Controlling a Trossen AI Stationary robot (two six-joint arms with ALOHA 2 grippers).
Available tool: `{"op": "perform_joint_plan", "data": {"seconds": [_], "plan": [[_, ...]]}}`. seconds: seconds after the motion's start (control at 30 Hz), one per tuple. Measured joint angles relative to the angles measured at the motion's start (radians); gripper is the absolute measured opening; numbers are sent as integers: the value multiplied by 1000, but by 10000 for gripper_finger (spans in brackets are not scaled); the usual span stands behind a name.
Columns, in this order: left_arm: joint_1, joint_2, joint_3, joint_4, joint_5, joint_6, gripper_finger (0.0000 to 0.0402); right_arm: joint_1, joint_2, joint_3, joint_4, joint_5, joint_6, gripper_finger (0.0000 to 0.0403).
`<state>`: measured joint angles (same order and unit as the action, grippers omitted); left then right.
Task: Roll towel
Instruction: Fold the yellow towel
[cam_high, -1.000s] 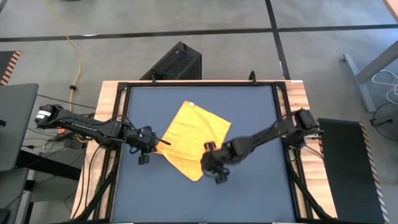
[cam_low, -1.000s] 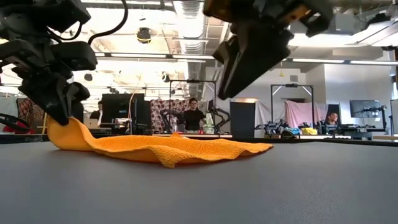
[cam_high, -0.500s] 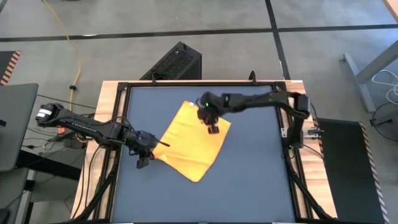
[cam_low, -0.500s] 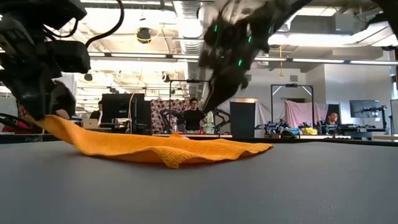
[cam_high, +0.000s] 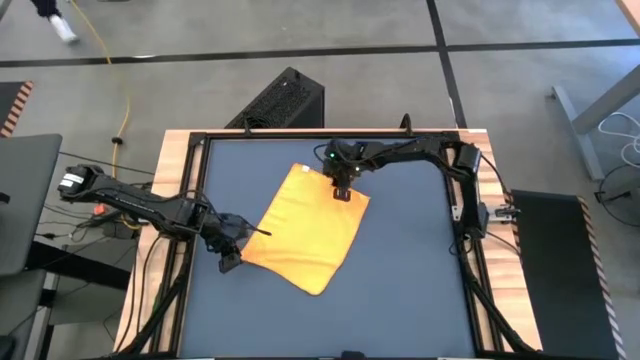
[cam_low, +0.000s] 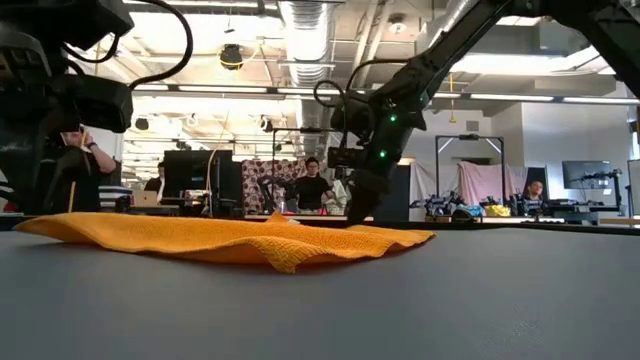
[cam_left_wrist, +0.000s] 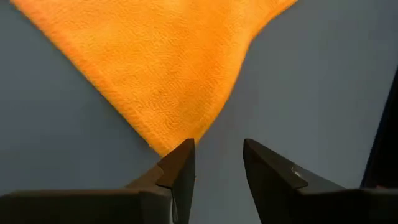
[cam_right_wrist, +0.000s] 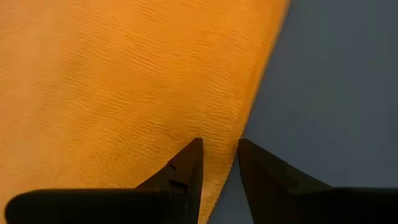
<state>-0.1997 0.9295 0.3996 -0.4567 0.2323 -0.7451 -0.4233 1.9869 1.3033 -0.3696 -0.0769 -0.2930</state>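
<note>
The yellow-orange towel (cam_high: 305, 228) lies spread flat as a tilted square on the dark table, with small ripples along its near side (cam_low: 285, 255). My left gripper (cam_left_wrist: 217, 146) stands open just off the towel's left corner (cam_left_wrist: 163, 144), with bare table between its fingers; the high view shows it (cam_high: 232, 257) beside that corner. My right gripper (cam_right_wrist: 219, 144) is open and points down over the towel's far-right edge (cam_right_wrist: 231, 163), near the far corner (cam_high: 341, 192). My right gripper comes down slanting from the far side, its fingertips (cam_low: 356, 214) low over the towel's far-right edge. Whether they touch the cloth I cannot tell; the towel lies flat beneath them.
Black frame rails (cam_high: 455, 200) border the table on all sides. A black box (cam_high: 285, 100) stands on the floor beyond the far edge. Bare table (cam_high: 400, 290) spreads to the near and right of the towel. People sit in the room behind (cam_low: 312, 185).
My left gripper has opened, rolled and let go of the towel's left corner, which has dropped from its raised peak and lies flat. My right gripper has swung from the towel's near corner across toward the table's far edge and sunk low over the far-right edge.
</note>
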Motion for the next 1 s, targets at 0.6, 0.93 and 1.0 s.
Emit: {"op": "perform_joint_plan", "data": {"seconds": [0.6,0.93,1.0], "plan": [[33,57,15,299,-658,200,117,-68,-86,-98,-234,232,400,123],[71,326,-27,596,-529,223,98,-29,-419,-268,-182,321,546,102],[75,374,-27,687,-526,258,92,-10,-491,-294,-188,308,506,102]]}}
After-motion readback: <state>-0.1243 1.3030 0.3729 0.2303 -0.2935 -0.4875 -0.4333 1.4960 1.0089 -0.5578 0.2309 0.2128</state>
